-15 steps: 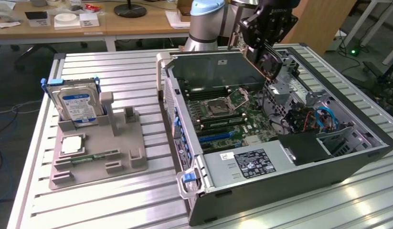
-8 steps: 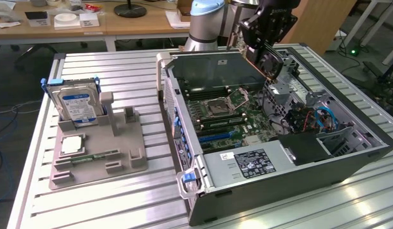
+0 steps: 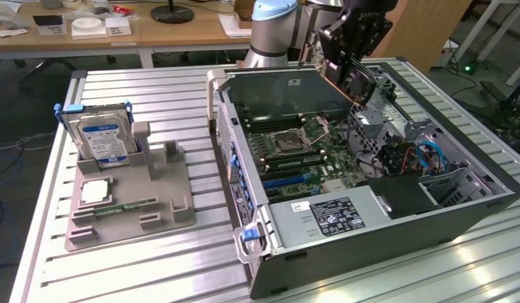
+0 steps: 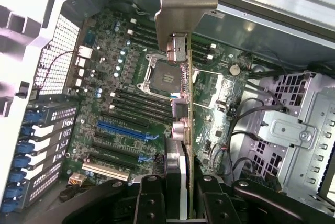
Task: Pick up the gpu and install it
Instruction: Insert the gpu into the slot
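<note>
Surface: ribbed metal table (image 3: 158, 95); wooden desks (image 3: 175, 35) behind.
On it: grey tray (image 3: 158, 189) with upright hard drive (image 3: 103, 139); open computer case (image 3: 395, 221).
Item: gpu (image 4: 184, 41), thin card seen edge-on, grey metal bracket at one end, held in the air over the case's motherboard (image 4: 120, 103).
Claw (image 4: 180, 195): clamped on the gpu.

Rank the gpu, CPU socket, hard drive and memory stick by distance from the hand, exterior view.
1. gpu: held in the hand.
2. CPU socket: on the motherboard, below.
3. hard drive: upright on the tray, exterior view's left.
4. memory stick: flat, tray's nearer end.
</note>
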Motion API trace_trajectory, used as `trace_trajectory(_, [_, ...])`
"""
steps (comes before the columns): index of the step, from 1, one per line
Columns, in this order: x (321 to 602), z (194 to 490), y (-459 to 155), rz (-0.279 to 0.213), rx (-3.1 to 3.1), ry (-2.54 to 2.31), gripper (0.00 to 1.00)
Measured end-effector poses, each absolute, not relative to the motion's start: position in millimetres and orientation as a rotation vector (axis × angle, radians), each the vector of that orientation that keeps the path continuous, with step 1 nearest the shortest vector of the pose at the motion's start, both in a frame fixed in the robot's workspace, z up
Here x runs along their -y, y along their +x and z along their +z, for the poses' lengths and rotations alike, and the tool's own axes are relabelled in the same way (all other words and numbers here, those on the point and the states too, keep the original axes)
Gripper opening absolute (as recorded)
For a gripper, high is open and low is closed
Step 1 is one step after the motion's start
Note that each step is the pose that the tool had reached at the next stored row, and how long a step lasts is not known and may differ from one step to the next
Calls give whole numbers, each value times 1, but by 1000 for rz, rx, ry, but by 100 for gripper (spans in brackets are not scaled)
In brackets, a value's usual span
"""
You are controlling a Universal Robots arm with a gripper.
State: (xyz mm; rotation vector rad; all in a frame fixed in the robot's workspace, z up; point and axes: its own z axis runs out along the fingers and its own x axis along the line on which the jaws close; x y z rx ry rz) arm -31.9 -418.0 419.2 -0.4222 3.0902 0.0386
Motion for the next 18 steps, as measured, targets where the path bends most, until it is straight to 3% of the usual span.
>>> trace_trajectory(18, [419,419,-32,40,-3065,-582,28])
